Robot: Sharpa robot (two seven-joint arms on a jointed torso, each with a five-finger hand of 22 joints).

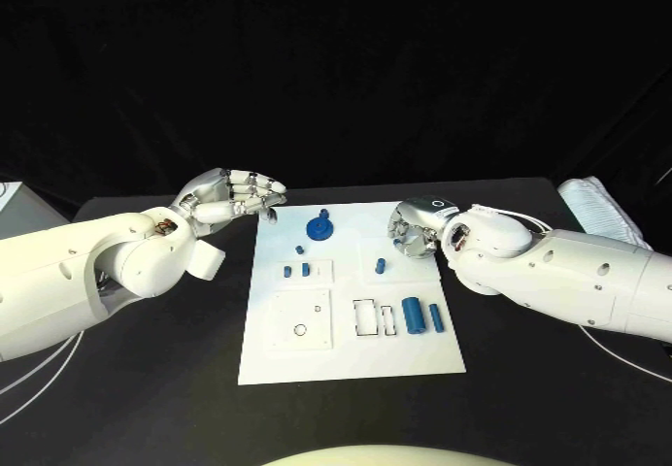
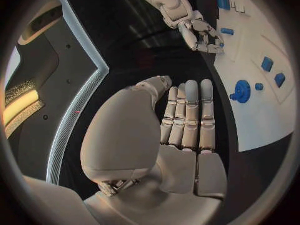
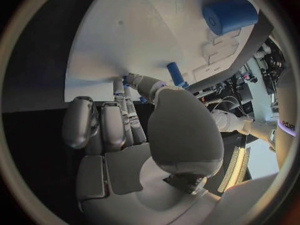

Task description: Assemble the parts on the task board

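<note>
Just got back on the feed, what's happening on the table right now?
Neither hand holds a part at this moment. The left hand hovers by the far left corner of the task board, fingers straight and together. The right hand is at the board's right edge, fingertips down near a small blue peg. The blue gear, the large cylinder and other small parts lie on the board.

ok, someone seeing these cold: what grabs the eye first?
The white rectangular task board in the middle of the black table, dotted with small blue parts. The biggest are a blue gear-shaped piece near the board's far edge and a blue cylinder lying on its right half. The silver left hand hovers at the far-left corner, and the silver right hand sits at the right edge; neither visibly holds a part.
</note>
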